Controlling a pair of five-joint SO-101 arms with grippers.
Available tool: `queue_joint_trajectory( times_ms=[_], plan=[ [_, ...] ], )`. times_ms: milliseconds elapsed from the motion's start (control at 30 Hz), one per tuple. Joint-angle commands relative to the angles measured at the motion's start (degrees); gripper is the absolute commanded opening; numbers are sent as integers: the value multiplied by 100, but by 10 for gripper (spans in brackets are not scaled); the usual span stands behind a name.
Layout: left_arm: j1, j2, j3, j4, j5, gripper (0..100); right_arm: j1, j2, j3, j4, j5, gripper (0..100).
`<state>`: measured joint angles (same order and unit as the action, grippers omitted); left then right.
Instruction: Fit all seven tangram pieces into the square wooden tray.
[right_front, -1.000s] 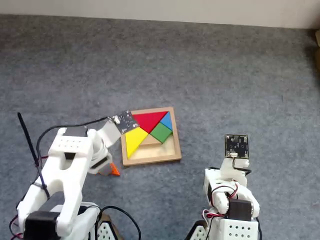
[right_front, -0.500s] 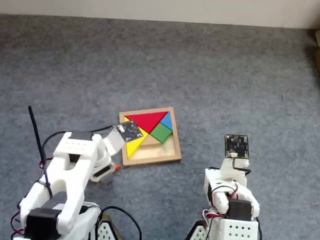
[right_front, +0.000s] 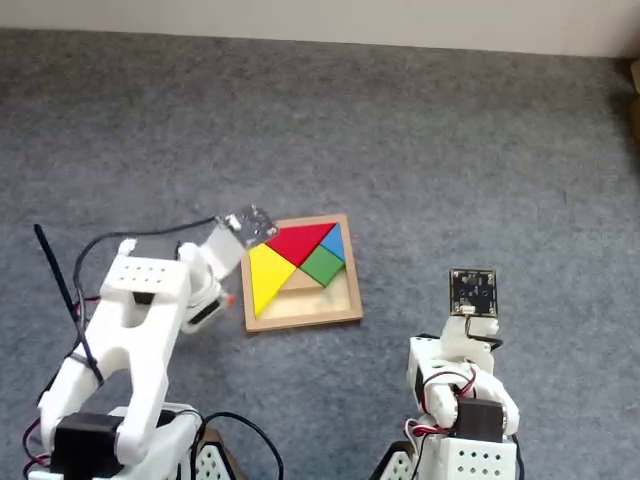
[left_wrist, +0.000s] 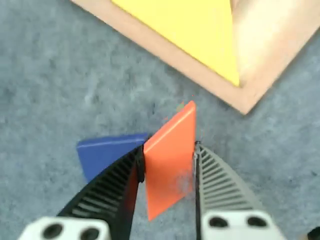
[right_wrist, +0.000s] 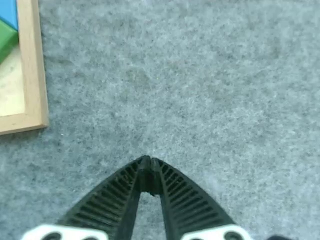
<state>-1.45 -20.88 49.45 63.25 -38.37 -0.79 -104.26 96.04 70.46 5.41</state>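
Since a moment ago the left arm (right_front: 140, 300) has drawn back off the yellow triangle (right_front: 265, 275), and its wrist now sits by the tray (right_front: 300, 318) corner farthest from the robot. The orange piece (right_front: 231, 298) has come with it and peeks out just beside the tray's outer edge. From above, red (right_front: 298, 241), yellow, green (right_front: 322, 265) and light blue (right_front: 334, 243) pieces lie in the tray, with bare wood on the side nearest the arms (room, I judge, for what remains). At the left wrist, the left fingers (left_wrist: 120, 172) pinch the orange piece on edge, clear of the worktop (left_wrist: 45, 75), probably so it can be carried over the rim; a dark blue piece (left_wrist: 102, 152) lies flat just behind them. At the right wrist, the right fingers (right_wrist: 127, 192) are pressed together over bare worktop beside the tray, seemingly parked out of the way.
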Motion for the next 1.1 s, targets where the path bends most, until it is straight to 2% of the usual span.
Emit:
queue_joint_trajectory(
  times_ms=[0, 100, 267, 500, 700, 900, 1067],
  plan=[
    [558, -127, -347, 44, 387, 100, 75, -66, 391, -110, 26, 5],
    [936, -110, -338, 44, 774, 149, 75, -66, 391, -110, 26, 5],
    [1033, -92, -365, 53, 1152, 335, 75, -66, 391, -110, 26, 5],
    [1165, -127, -602, 431, 1152, 278, 75, -66, 391, -110, 35, 5],
    [1121, -75, -251, 475, 1160, 277, 75, -66, 391, -110, 35, 5],
    [637, -66, 259, -343, 1152, 277, 75, -66, 391, -110, 35, 5],
    [576, -57, 637, -624, 993, 277, 75, -66, 391, -110, 35, 5]
  ],
)
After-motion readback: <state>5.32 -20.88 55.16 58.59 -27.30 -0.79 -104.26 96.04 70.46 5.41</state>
